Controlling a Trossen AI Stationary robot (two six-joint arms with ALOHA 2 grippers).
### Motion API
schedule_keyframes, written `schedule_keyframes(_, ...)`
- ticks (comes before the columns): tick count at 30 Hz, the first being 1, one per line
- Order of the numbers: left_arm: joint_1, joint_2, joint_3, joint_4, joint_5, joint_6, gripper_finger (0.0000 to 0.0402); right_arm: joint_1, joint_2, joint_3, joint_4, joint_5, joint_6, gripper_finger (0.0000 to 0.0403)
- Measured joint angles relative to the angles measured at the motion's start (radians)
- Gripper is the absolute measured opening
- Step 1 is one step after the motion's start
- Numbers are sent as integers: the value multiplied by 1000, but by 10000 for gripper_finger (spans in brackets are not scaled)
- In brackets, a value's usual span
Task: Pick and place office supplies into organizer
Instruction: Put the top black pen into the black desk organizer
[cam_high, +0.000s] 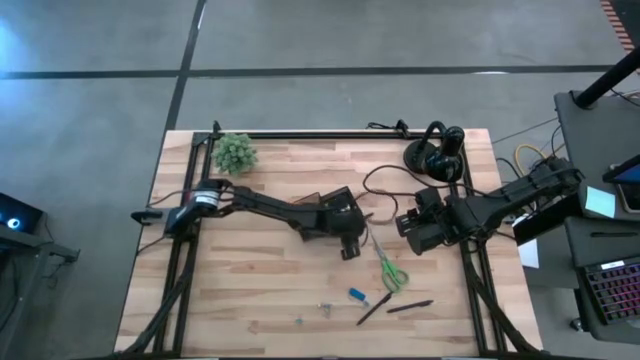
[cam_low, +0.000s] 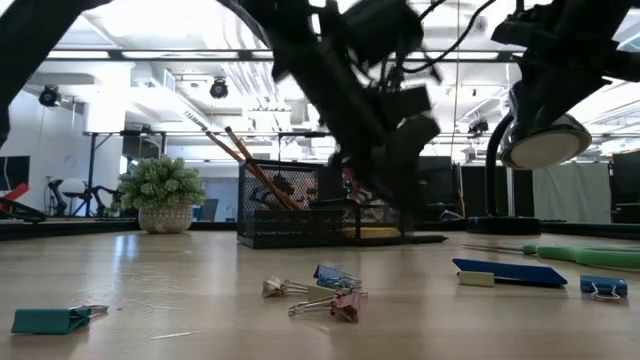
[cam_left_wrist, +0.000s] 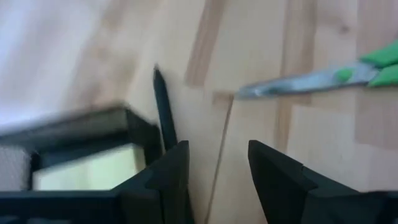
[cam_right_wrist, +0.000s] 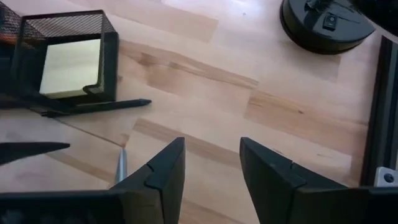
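The black mesh organizer (cam_right_wrist: 109, 57) stands mid-table with the yellow sticky-note pad (cam_right_wrist: 69, 66) in one compartment; orange pencils (cam_low: 243, 160) stick up out of it. A black pen (cam_right_wrist: 99, 106) lies on the table against its side. The green-handled scissors (cam_high: 390, 270) lie flat nearer the front. My left gripper (cam_left_wrist: 217, 144) hovers open above bare wood beside the organizer's corner (cam_left_wrist: 134, 121), between that pen (cam_left_wrist: 163, 112) and the scissors' blades (cam_left_wrist: 292, 82). My right gripper (cam_right_wrist: 211, 142) hangs open above the table to the right of the organizer, holding nothing.
Near the front edge lie a small blue piece (cam_high: 357, 295), two black pens (cam_high: 375, 310), and metal clips (cam_high: 325, 308). A potted plant (cam_high: 235, 152) stands far left and a black desk lamp (cam_high: 437, 152) far right. A thin cable (cam_high: 372, 178) loops on the wood.
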Motion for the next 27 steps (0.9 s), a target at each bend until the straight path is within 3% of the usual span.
schedule_keyframes(2,23,1,-13,-15,49,-45,152,0,0,-3,-1,0,0,145)
schedule_keyframes(11,70,1,-60,-49,54,-72,152,0,0,-12,0,0,7,141)
schedule_keyframes(27,67,12,-111,51,76,-49,152,0,1,-24,-2,0,8,134)
